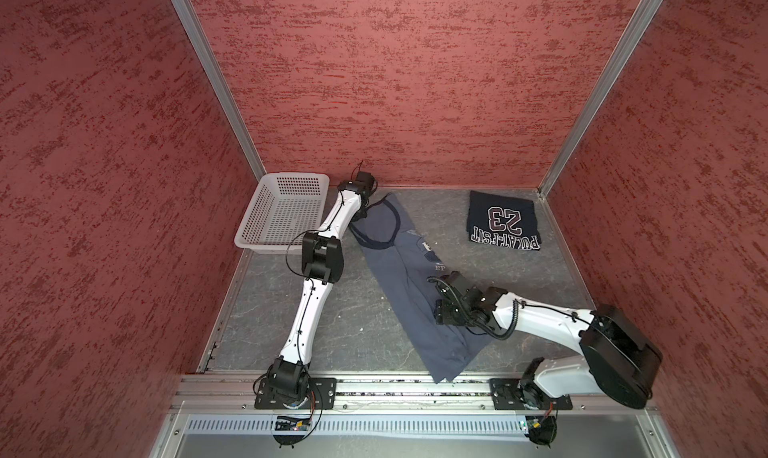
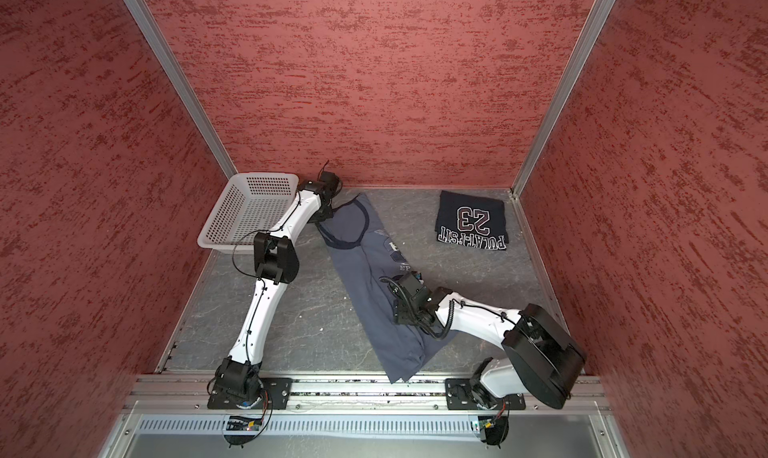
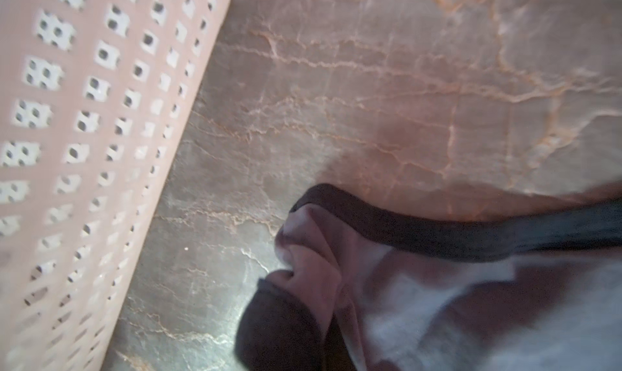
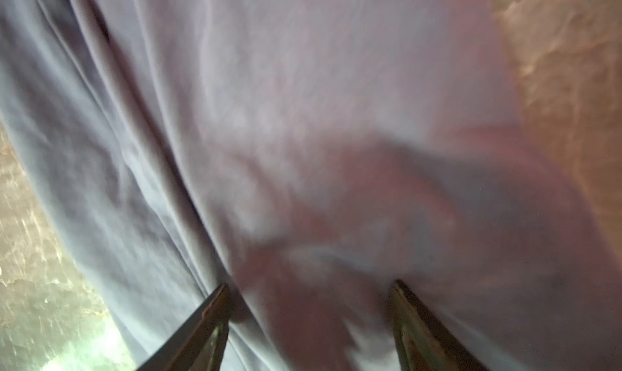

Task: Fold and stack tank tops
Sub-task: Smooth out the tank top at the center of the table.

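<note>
- My left pincer (image 1: 360, 215) is clamped shut on a shoulder strap of the slate blue-grey tank top (image 1: 399, 285). It sits in the upper middle of both top views, just beside the white basket (image 1: 282, 210). From above, my own wrist hides the jaws.
- The left wrist view shows no fingers. The grey cloth bunches into a tight pucker where they meet, and the navy trim (image 3: 437, 234) runs off it across the table (image 3: 370, 83).
- My right pincer (image 4: 310, 285) stands wide apart with nothing gripped. Both fingers (image 4: 215, 318) point down at the same top's lower half, right of centre in both top views.
- That wrist view is blurred, so I cannot tell whether the tips press the cloth or hang just above it.
- The slate top lies as a long narrow strip, folded lengthwise and creased. It runs slantwise from the upper middle of the frame down to the lower middle, where its hem laps over the metal rail (image 1: 374, 387).
- White print shows partly at its right edge, above my right wrist.
- The dark navy tank top (image 1: 503, 221) lies folded into a neat rectangle in the upper right of the table, well apart from both pincers. Its "23" and white lettering read upside down.
</note>
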{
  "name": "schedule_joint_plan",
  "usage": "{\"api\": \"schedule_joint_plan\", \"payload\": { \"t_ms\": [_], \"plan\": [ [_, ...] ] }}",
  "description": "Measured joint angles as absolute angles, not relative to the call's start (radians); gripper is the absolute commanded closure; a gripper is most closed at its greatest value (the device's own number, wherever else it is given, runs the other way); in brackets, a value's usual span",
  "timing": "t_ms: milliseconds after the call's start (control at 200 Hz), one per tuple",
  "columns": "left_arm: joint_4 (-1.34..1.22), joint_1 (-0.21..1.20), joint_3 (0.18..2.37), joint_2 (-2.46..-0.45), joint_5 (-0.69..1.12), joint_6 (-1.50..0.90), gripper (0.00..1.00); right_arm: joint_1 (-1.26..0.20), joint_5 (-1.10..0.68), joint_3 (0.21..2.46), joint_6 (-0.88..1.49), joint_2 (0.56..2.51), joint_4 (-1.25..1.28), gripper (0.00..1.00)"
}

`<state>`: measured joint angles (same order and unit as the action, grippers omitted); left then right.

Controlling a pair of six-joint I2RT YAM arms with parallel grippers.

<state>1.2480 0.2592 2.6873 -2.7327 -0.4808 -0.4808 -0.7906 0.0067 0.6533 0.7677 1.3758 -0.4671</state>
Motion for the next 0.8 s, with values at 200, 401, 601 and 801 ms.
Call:
{"api": "schedule_joint_plan", "payload": {
  "t_ms": [200,401,601,801],
  "plan": [
    [1.207,0.266,2.692,-2.745,-0.503,-0.447,0.87,-0.796,0.022,0.678,0.754,1.294,-0.544,0.23],
    [1.150,0.288,2.695,-2.779,-0.511,-0.369,0.85,-0.806,0.018,0.697,0.748,1.364,-0.498,0.23],
    [1.097,0.329,2.708,-2.803,-0.524,-0.245,0.76,-0.810,0.001,0.697,0.749,1.413,-0.462,0.23],
    [1.076,0.348,2.717,-2.811,-0.549,-0.165,0.64,-0.813,-0.005,0.697,0.752,1.418,-0.444,0.23]
  ]
}}
